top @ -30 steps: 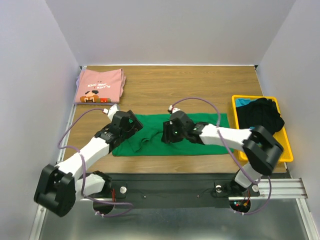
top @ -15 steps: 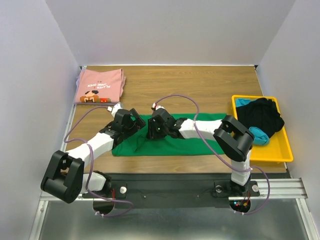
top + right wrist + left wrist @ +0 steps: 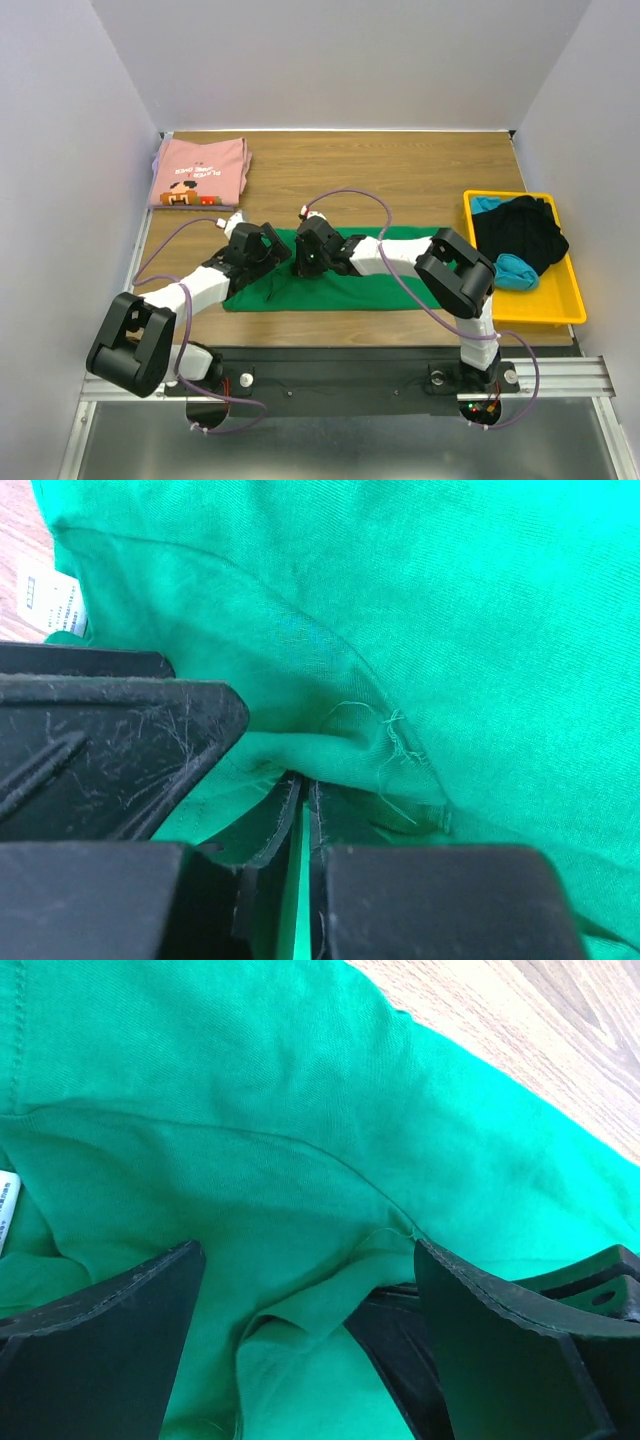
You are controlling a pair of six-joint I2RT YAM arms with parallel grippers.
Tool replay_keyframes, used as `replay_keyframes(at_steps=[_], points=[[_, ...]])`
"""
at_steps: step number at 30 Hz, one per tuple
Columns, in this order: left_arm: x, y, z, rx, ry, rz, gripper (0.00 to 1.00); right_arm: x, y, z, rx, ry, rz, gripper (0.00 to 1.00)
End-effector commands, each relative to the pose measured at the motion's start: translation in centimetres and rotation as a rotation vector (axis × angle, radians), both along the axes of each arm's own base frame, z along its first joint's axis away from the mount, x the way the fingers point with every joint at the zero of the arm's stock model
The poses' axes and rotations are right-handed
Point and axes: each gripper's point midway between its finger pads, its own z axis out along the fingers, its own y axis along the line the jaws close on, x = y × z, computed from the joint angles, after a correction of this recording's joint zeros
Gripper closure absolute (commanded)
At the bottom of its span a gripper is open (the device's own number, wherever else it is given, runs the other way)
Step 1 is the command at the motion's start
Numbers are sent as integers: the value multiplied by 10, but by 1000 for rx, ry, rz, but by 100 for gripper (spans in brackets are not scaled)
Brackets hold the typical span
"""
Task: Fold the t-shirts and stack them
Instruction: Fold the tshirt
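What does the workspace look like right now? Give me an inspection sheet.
Surface: wooden table, light grain.
Job's things: green t-shirt spread flat near the arms; pink t-shirt folded, far left corner.
Clutter: yellow tray at right, holding dark cloth and blue cloth.
Grippers: left pincer open over the green t-shirt; right pincer shut on a fold of it.
Cables: purple cables loop along both arms.
Surroundings: plain white walls.

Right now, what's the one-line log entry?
left end effector: open, over green t-shirt | right end effector: shut on its cloth | pink t-shirt: folded, far left
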Motion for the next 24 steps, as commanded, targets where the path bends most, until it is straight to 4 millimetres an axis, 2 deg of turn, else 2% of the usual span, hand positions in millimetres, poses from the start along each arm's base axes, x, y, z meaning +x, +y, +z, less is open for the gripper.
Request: replay_keyframes(at_steps=[1, 4, 12, 18, 24], points=[[-3, 7, -9, 21, 12, 9, 2, 1, 13, 26, 54, -47, 8, 93], [-4, 16, -14, 43, 25, 36, 2, -2, 5, 41, 54, -67, 3, 95], [-4, 31, -21, 54, 41, 68, 2, -24, -21, 47, 25, -44, 30, 94], [-4, 34, -22, 62, 44, 70, 2, -36, -33, 38, -19, 4, 38, 92], [-5, 38, -22, 74, 49, 74, 2, -41, -61, 27, -126, 24, -22, 90]])
